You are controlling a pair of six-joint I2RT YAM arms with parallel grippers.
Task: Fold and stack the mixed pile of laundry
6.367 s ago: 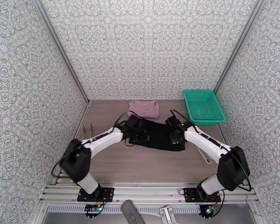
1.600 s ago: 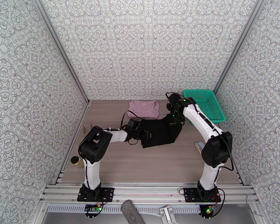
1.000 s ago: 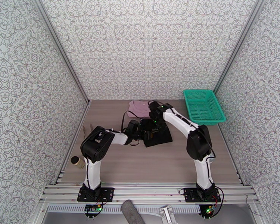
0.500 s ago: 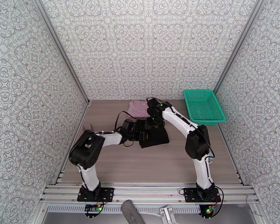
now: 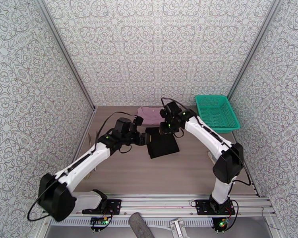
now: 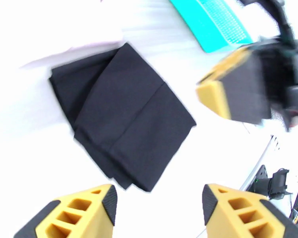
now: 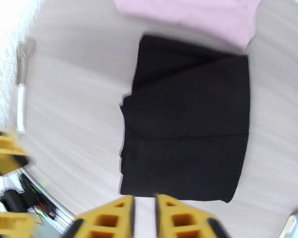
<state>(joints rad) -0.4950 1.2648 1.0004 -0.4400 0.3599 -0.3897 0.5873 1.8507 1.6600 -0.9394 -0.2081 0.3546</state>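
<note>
Matt black cloth garment (image 5: 163,143), pink cloth shirt (image 5: 149,114), plastic mesh basket (image 5: 217,112)

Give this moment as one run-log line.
black garment: folded, lying flat | pink shirt: behind it | left gripper: open | right gripper: partly open

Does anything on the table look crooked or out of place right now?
The folded black garment lies skewed, its layers uneven, an under layer poking out one side. A metal kitchen utensil lies off to the side, odd among laundry.
</note>
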